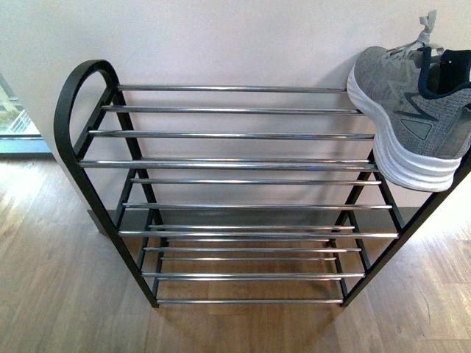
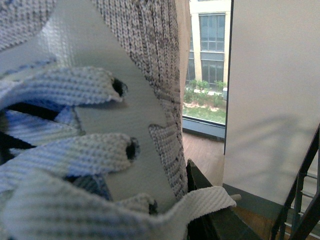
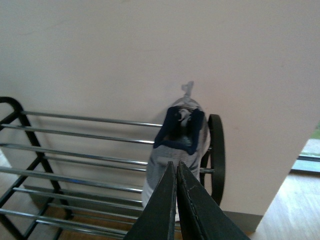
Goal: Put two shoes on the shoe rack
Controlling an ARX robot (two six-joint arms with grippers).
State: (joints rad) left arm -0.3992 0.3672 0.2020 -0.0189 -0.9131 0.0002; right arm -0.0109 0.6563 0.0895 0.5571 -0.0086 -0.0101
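"Two sneakers are in view. Position of each?"

"First sneaker [image 1: 408,110]: right end of the top tier of the shoe rack [image 1: 235,135], just beside the rounded side piece. It sits tilted, with its white ribbed sole turned toward the open bars. Second sneaker [image 2: 150,65]: off the rack, close against the left wrist camera and filling most of that view."

"Materials and shapes?"

"Both uppers are grey knit with a speckled weave. The first sneaker has a navy collar and a grey lace loop standing up in front of the wall [image 1: 221,37]. The second sneaker has flat woven laces [image 2: 65,87] threaded through round eyelets in a smooth pale overlay with a stepped edge. The rack has a black frame with arched ends and tiers of thin round chrome bars; the gaps between bars are open to the tiers below. The floor [image 1: 59,294] is wood-grain plank."

"Claw states?"

"Right claw [image 3: 176,165]: fingers pressed together to a point, holding nothing. The first sneaker lies beyond its tip. Left claw [image 2: 202,197]: only a dark edge shows just beside the knit, but the claw is nearly shut."

"Surroundings and obstructions?"

"A plain pale wall stands directly behind the rack. A window [image 2: 210,60] past the wall's corner shows a building and greenery. In the right wrist view the closed fingers cover part of the first sneaker."
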